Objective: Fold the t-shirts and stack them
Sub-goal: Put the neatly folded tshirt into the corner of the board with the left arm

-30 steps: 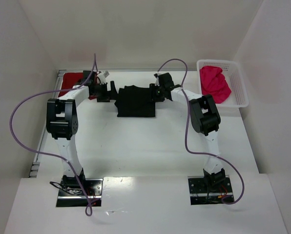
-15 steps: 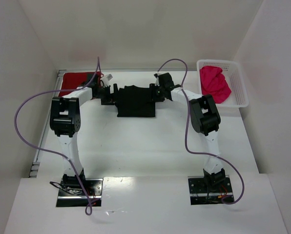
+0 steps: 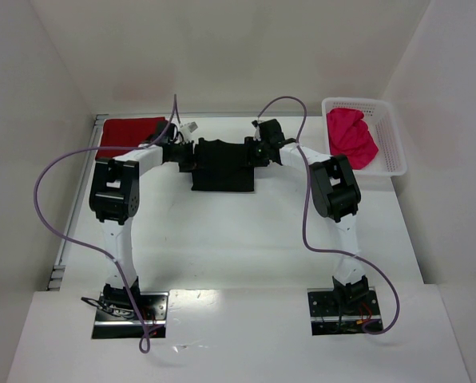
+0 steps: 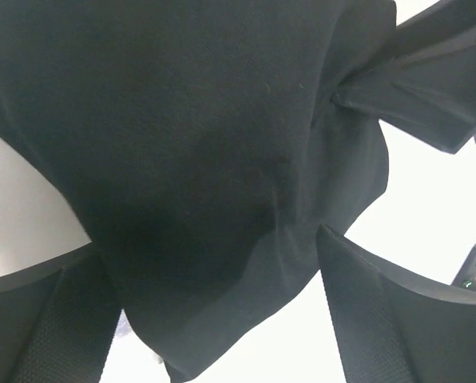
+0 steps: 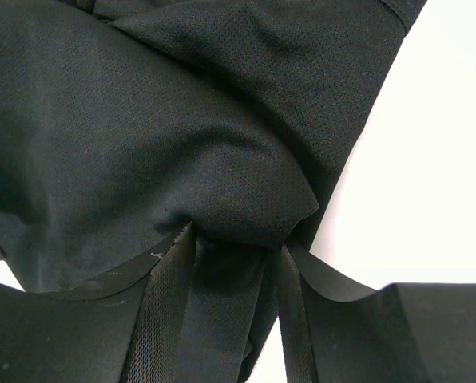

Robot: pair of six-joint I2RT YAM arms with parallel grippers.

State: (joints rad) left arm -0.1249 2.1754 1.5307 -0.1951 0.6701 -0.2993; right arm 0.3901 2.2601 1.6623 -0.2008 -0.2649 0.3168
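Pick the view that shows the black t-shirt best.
Top external: the black t-shirt shows nearly whole, outline and folds. Each wrist view gives only a close patch of its cloth.

Left arm [image 3: 142,157] hides one edge of the dark red t-shirt [image 3: 130,130]

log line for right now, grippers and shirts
left gripper open over black t-shirt edge | right gripper shut on black t-shirt | dark red t-shirt far left | pink-red t-shirt in basket
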